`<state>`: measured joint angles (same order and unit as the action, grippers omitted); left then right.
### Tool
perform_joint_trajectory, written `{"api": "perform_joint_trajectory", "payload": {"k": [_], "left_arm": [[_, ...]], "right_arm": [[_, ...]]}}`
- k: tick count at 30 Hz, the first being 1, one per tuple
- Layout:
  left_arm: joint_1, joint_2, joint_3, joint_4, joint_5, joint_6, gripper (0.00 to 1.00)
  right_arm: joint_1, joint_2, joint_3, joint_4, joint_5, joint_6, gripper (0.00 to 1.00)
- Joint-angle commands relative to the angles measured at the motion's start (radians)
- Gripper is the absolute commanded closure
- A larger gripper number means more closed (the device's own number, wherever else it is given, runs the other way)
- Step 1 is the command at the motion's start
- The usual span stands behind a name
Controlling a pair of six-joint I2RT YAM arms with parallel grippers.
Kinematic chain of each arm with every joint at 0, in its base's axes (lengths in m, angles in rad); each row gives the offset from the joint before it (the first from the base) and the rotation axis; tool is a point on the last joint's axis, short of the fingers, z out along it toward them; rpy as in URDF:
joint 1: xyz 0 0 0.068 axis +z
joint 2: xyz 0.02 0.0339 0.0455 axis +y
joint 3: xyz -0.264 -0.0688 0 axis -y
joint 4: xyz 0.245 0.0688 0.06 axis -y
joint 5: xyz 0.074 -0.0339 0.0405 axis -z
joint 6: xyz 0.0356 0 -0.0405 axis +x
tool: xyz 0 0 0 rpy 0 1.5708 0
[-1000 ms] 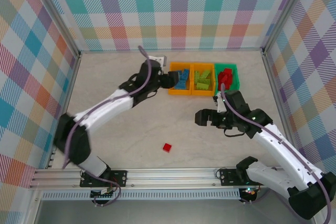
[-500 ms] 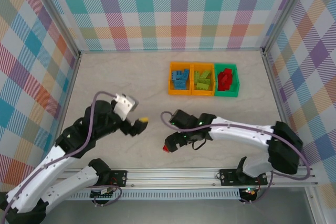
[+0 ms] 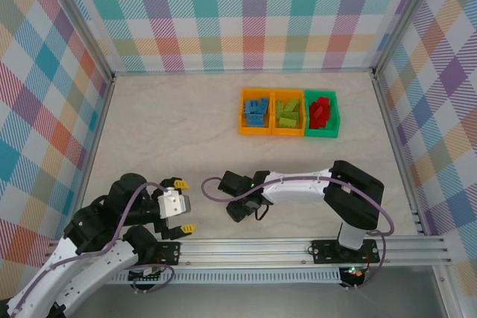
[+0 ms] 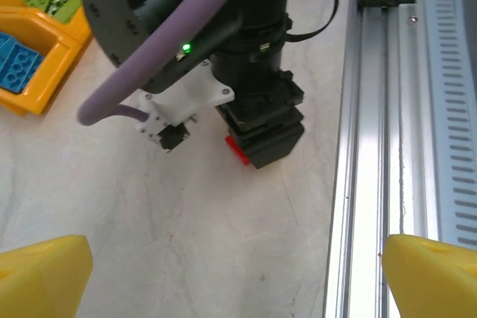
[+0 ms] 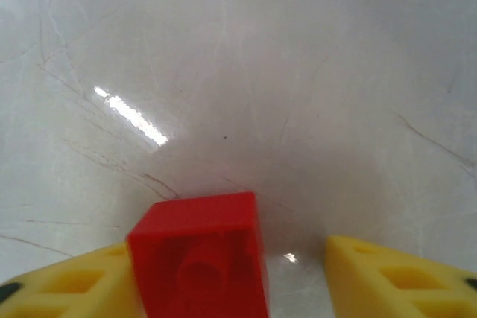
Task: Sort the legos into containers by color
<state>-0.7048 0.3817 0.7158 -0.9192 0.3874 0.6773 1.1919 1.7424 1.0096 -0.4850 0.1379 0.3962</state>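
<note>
A single red lego [image 5: 197, 255] lies on the table between the yellow fingers [image 5: 395, 273] of my right gripper [image 5: 231, 281]. It rests against the left finger, with a gap to the right one, so this gripper is open. In the left wrist view the red lego [image 4: 237, 148] peeks out under the right gripper's black head [image 4: 261, 121]. From above, the right gripper [image 3: 237, 210] stands low near the front edge. My left gripper [image 3: 185, 205] is open and empty, just to its left. At the back stand three bins: an orange one [image 3: 242, 113] with blue legos, an orange one [image 3: 288, 133] with green legos, and a green one [image 3: 337, 115] with red legos.
The aluminium rail [image 3: 246, 247] runs along the front edge, right in front of both grippers, and shows as a rail [image 4: 373, 147] in the left wrist view. Checkered walls enclose the table. The right arm's purple cable [image 3: 212, 191] loops beside its wrist. Bare tabletop [image 3: 171, 124] lies between grippers and bins.
The left arm has drawn back from the bins to the near left edge. The right gripper has come down over the red lego, which now sits between its fingers.
</note>
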Motion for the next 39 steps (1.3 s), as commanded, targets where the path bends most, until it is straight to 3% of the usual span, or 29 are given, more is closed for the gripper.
{"api": "perform_joint_trajectory", "payload": {"k": [1,6,10,15,19,24,26,30,35,39], "left_arm": [[-0.002,0.002,-0.013,0.002,0.069,0.056,0.00],[-0.002,0.006,-0.027,0.041,0.101,0.053,0.00],[-0.001,0.013,-0.016,0.097,0.120,0.014,0.00],[-0.002,0.033,-0.024,0.312,0.194,-0.143,0.00],[-0.003,0.071,-0.075,0.579,0.218,-0.320,0.00],[-0.024,0.151,-0.173,0.950,0.072,-0.565,0.00],[-0.031,0.194,-0.175,0.997,-0.007,-0.620,0.00],[-0.032,0.255,-0.138,0.937,-0.107,-0.632,0.00],[-0.032,0.296,-0.094,0.798,-0.382,-0.712,0.00],[-0.031,0.290,-0.122,0.792,-0.585,-0.798,0.00]], "right_arm": [[0.014,0.006,-0.021,0.080,-0.025,0.000,0.52],[0.013,-0.060,-0.064,0.116,-0.030,0.019,0.68],[0.004,-0.173,-0.105,0.123,0.023,0.052,0.71],[-0.089,-0.398,-0.188,0.158,0.045,0.090,0.72],[-0.267,-0.612,-0.250,0.167,0.055,0.103,0.73],[-0.619,-0.751,-0.264,0.160,-0.028,0.109,0.74],[-0.782,-0.726,-0.235,0.162,-0.072,0.108,0.74],[-0.987,-0.561,-0.143,0.209,-0.131,0.087,0.75],[-1.087,-0.277,0.042,0.247,-0.112,0.055,0.75],[-1.114,-0.073,0.214,0.229,-0.124,0.050,0.68]]}}
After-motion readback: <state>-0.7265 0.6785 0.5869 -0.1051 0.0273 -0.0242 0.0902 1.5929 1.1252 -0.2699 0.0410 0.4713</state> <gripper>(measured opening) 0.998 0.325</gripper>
